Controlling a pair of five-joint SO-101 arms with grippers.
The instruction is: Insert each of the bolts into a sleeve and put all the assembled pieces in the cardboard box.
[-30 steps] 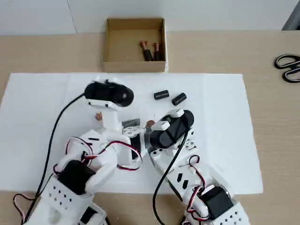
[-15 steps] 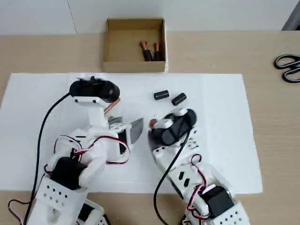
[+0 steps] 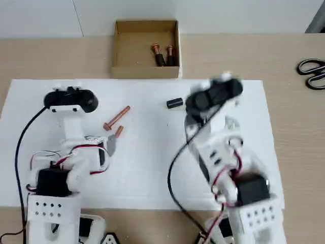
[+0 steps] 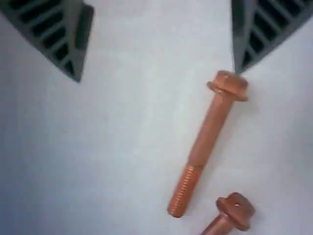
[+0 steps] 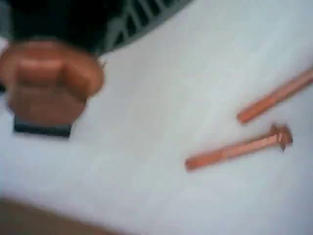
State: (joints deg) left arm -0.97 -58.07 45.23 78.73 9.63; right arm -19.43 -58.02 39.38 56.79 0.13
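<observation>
Now my left fingers (image 4: pixel 58 34) hang open above the loose bolt (image 4: pixel 208 142) — its head sits at one fingertip, shank running slantwise off the gap. My right fingers (image 5: pixel 142 14) clamp a sleeved bolt (image 5: pixel 49 83), nearer the cardboard box (image 3: pixel 116 51).

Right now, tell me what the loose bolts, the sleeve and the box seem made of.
Bolts: metal, copper-coloured with a satin sheen, threaded tips. Sleeve: matte black, plastic or rubber, can't tell. Cardboard box: plain brown cardboard, dull, folded walls.
</observation>
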